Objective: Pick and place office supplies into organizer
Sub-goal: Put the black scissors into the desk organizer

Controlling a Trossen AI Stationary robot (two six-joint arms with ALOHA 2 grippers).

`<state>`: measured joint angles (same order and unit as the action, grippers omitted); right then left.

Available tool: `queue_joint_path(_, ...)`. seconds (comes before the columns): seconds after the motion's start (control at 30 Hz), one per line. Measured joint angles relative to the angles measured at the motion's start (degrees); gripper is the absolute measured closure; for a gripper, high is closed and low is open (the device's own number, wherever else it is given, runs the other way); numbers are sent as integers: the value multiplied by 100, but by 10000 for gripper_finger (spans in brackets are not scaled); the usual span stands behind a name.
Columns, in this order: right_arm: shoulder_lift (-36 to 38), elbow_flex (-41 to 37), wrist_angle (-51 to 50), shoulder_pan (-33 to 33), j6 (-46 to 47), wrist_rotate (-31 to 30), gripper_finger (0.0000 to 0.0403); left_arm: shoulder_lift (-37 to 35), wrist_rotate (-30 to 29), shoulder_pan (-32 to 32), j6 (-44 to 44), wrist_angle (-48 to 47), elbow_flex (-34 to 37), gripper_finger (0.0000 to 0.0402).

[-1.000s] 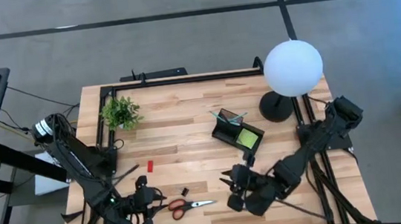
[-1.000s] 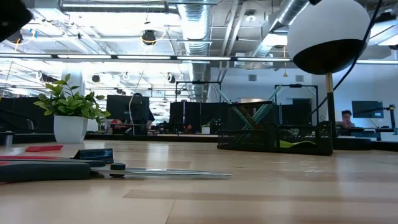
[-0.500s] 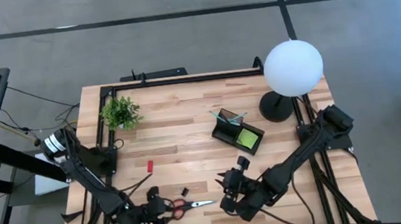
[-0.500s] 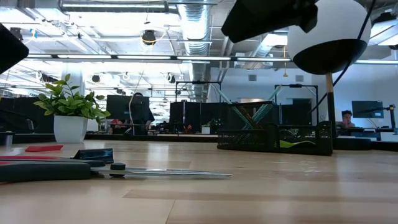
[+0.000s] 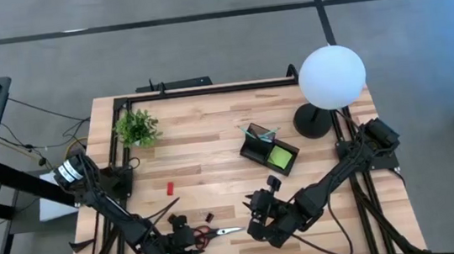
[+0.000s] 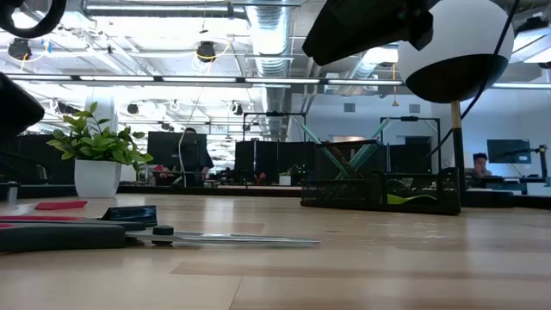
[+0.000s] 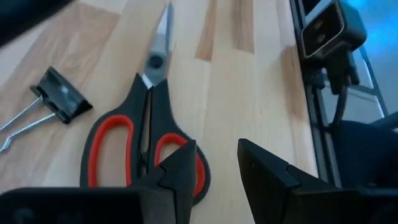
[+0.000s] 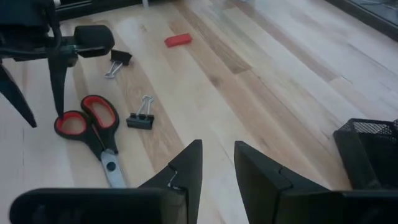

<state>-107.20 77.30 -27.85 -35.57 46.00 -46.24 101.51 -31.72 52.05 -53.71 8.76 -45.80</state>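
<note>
While both arms hang low over the table's near edge, the scene reads as follows.

Left gripper (image 7: 214, 165): fingers apart with a narrow gap, holding nothing, just above the scissors' handles.
Right gripper (image 8: 217, 165): fingers slightly apart, empty, hovering near the scissors' blade tips.
Scissors (image 5: 213, 232): flat and closed on the wood near the front edge, red handles toward the left arm.
Handling: probably stiff, light metal and plastic; the blades look slick, so the thick handle loops or the pivot seem the best hold.
Clips (image 8: 140, 119): two small black ones lie beside the scissors, apart from them.
Red block (image 5: 169, 187): alone, mid-table.
Organizer (image 5: 269, 151): toward the back right, near the lamp (image 5: 332, 76), already holding pens and a green pad.
Room: open wood lies between scissors and organizer; the front edge is close.
</note>
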Motion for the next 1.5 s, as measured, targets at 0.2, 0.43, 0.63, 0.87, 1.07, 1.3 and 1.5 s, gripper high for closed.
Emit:
queue_joint_path(0.2, 0, 0, -23, 18, 0, -2, 315, -8, 18, 9, -106, 215, -2, 287)
queue_joint_path(0.43, 0, 0, -38, 15, 0, -2, 315, -8, 18, 72, -99, 129, 0, 287)
queue_joint_path(0.63, 0, 0, -40, 15, 0, -6, 315, 52, -170, 142, -4, 183, 0, 287)
queue_joint_path(0.87, 0, 0, -42, 14, 0, -9, 315, 715, -174, 160, 89, 992, -4, 287)
queue_joint_path(1.07, 0, 0, -42, 46, -2, -9, 315, 821, -117, 122, 69, 1158, -13, 288)
queue_joint_path(1.3, 0, 0, -42, 46, -2, -9, 315, 820, -75, 94, -354, 945, -17, 288)
queue_joint_path(1.5, 0, 0, -42, 46, -2, -8, 315, 816, -195, 96, -429, 695, -22, 288)
